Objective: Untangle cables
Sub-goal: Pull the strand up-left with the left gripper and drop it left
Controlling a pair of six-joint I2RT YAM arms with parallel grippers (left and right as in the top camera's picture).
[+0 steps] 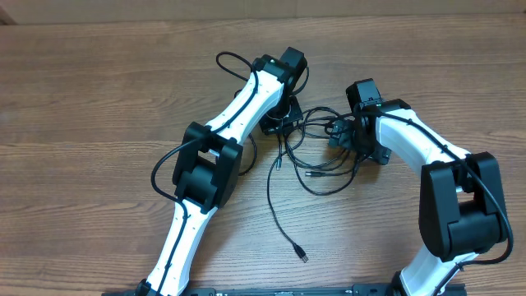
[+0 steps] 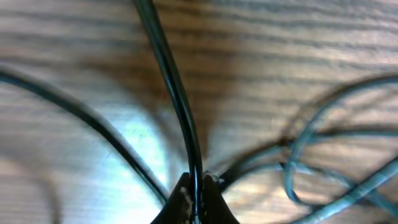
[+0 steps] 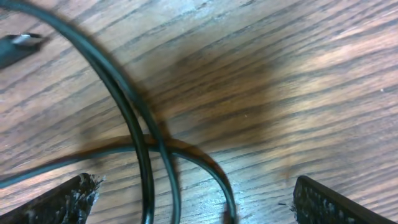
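Thin black cables point(image 1: 308, 152) lie tangled on the wooden table between the two arms; one long strand ends in a plug point(image 1: 302, 256) toward the front. My left gripper point(image 1: 278, 115) is at the tangle's left edge, and in the left wrist view its fingers point(image 2: 196, 193) are shut on one black cable point(image 2: 174, 93). My right gripper point(image 1: 343, 136) is at the tangle's right side. In the right wrist view its fingers point(image 3: 196, 199) are wide open just above the table, with cable strands point(image 3: 140, 143) passing between them. A plug tip point(image 3: 18, 45) shows at upper left.
Thicker black wires point(image 1: 164, 168) loop off the left arm and also run along the right arm point(image 1: 485, 185). The wooden table point(image 1: 90, 99) extends to the left and to the back.
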